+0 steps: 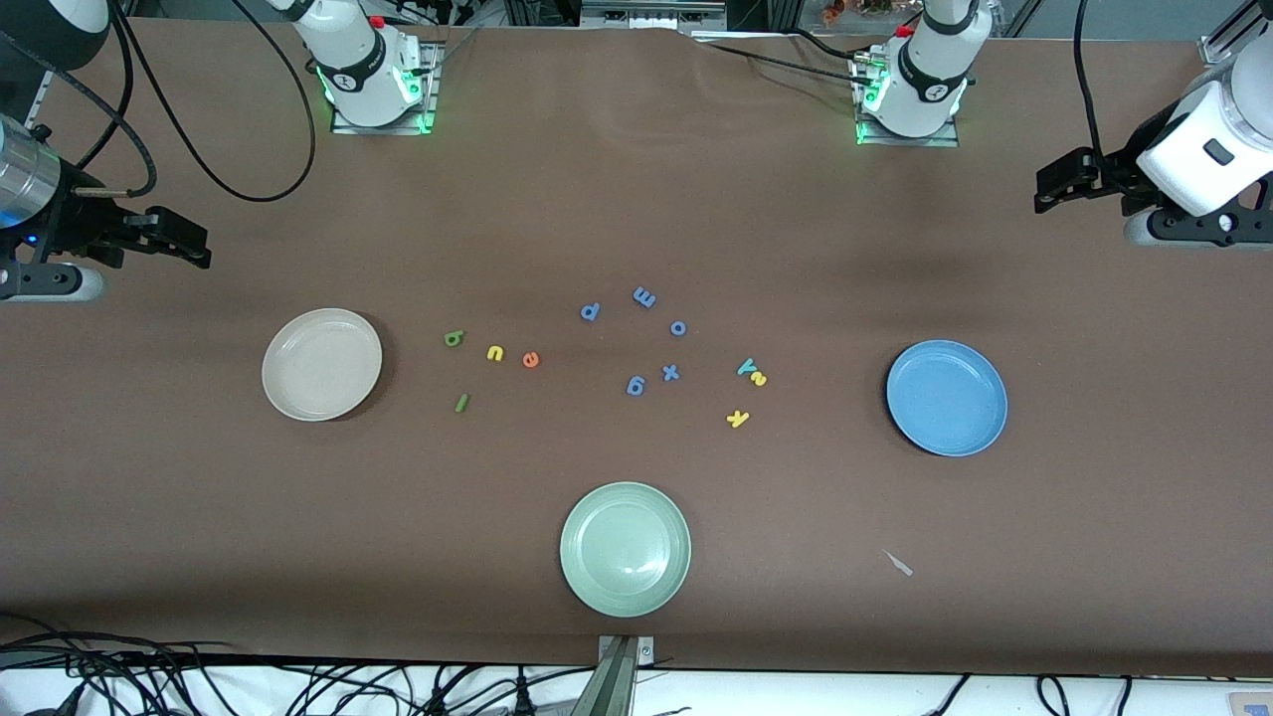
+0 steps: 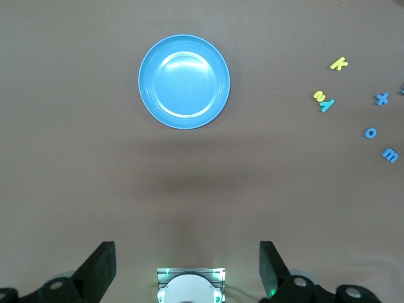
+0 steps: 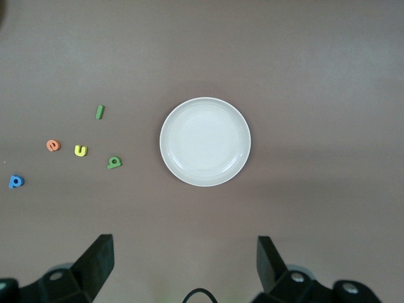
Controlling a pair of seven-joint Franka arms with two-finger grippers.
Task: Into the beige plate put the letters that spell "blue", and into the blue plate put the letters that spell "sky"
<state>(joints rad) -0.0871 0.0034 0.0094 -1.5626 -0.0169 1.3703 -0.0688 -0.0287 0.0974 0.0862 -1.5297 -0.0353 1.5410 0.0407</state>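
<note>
Both my arms wait, held up at the desk's [image 1: 636, 179] two ends. My left gripper [image 1: 1056, 185] hangs over bare desk at the left arm's end, fingers [image 2: 101, 268] spread wide apart, nothing between them. My right gripper [image 1: 184, 237] hangs over the right arm's end, fingers [image 3: 98, 262] equally wide, also holding nothing.

The beige plate [image 1: 321, 364] lies toward the right arm's end, with no letters in it. Beside it, toward the desk's middle: green "b" [image 1: 454, 338], yellow "u" [image 1: 494, 352] and orange "e" [image 1: 530, 360] in a loose row, apart from one another; green "l" [image 1: 461, 402] lies nearer the front camera than those three.

The blue plate [image 1: 946, 398] lies toward the left arm's end, likewise holding no letters. Between it and the middle: teal "y" [image 1: 746, 367] and yellow "s" [image 1: 759, 378] (these two touching or nearly so, I cannot tell which), and yellow "k" [image 1: 737, 418] nearer the camera.

Blue letters in the middle: "p" [image 1: 590, 311], "m" [image 1: 643, 296], "o" [image 1: 678, 327], "x" [image 1: 670, 373], "g" [image 1: 636, 385]. Pale green plate [image 1: 625, 549] sits nearest the camera.
</note>
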